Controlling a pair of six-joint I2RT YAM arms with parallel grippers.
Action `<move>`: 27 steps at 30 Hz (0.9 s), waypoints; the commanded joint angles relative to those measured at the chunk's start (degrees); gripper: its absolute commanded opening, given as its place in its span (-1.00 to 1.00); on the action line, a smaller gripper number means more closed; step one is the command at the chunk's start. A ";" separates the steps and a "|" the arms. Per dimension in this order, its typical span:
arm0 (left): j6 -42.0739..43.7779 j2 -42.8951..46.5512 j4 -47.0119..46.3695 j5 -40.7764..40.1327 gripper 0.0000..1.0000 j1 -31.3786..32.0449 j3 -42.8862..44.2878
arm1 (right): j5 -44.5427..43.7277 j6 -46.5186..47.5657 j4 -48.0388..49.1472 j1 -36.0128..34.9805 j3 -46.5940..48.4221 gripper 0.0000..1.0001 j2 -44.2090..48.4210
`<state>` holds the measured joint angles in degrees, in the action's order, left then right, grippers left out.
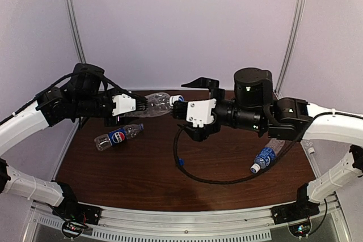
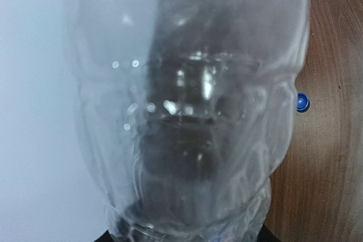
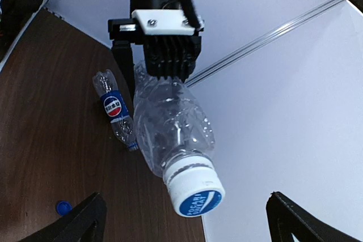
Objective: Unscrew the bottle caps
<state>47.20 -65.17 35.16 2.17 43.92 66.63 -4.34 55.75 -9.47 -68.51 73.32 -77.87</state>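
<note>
over brown table (image 1: 142, 162), white cap (image 3: 195, 192) between spread right gripper (image 3: 187, 222) jaws

A clear, crinkled plastic bottle (image 3: 170, 123) gleams glossy, and its white plastic screw cap (image 3: 195, 191) looks smooth. The dark brown wood-grain table (image 1: 130, 168) appears smooth and faintly satin. A small blue plastic cap (image 2: 302, 102) shines.
</note>
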 commanded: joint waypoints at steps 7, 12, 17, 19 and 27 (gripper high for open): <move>-1.02 0.60 -2.90 0.64 -0.40 -0.24 -0.37 | 8.85 -68.99 1.57 3.44 4.87 0.96 3.26; -1.05 0.57 -2.93 0.64 -0.40 -0.26 -0.45 | 13.54 -85.09 -3.90 5.78 8.23 0.75 -0.29; -1.01 0.61 -2.97 0.72 -0.40 -0.24 -0.45 | 15.52 -90.59 -5.65 7.18 8.18 0.48 -1.39; -1.04 0.63 -2.93 0.72 -0.40 -0.24 -0.45 | 16.46 -90.92 -5.82 7.46 8.19 0.36 -1.72; -0.97 0.61 -2.91 0.73 -0.40 -0.24 -0.56 | 19.05 -90.99 -5.85 8.33 8.14 -0.31 -2.77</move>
<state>47.00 -65.14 34.44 2.17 43.92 66.63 12.25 -33.52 -14.44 -60.86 80.86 -80.03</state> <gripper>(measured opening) 0.512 0.402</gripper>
